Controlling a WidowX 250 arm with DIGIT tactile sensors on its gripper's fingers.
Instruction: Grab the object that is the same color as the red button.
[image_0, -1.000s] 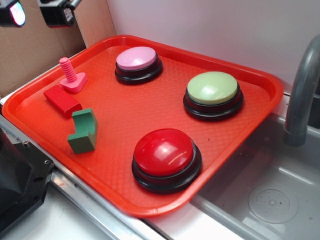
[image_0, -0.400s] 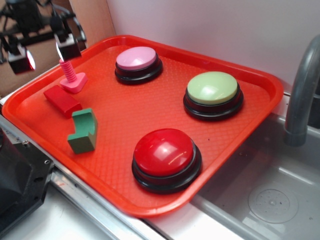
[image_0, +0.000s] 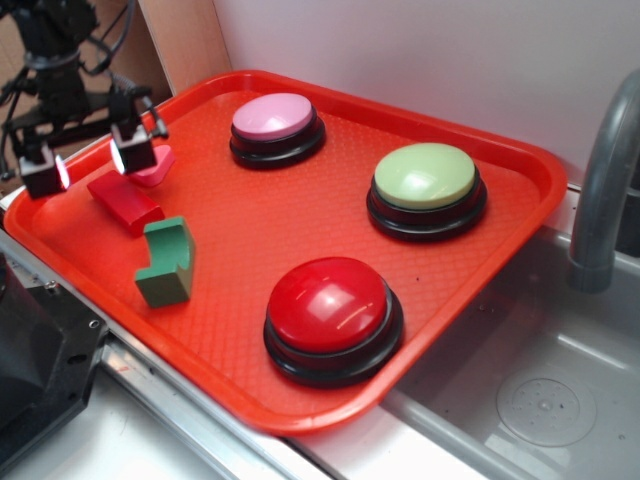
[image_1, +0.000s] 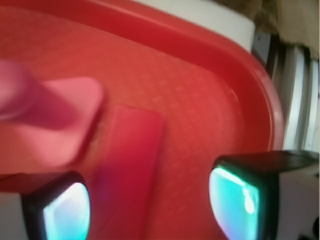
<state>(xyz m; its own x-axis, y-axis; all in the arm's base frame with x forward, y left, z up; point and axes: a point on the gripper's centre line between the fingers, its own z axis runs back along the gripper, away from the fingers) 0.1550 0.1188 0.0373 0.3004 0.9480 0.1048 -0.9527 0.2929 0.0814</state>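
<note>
Approach step: gripper (image_0: 88, 165) fingers (image_0: 134, 155) held wide and empty above the red block (image_0: 124, 202), which is lying on tray (image_0: 300, 225) far-left beside pink bolt (image_0: 155, 168); descent and closing are judged needed next.

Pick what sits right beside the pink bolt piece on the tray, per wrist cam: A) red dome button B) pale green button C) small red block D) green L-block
C: in the wrist view the small red block lies alongside the pink bolt piece, between the fingers of the open gripper; the exterior view shows the same pairing at the tray's left edge.
</note>
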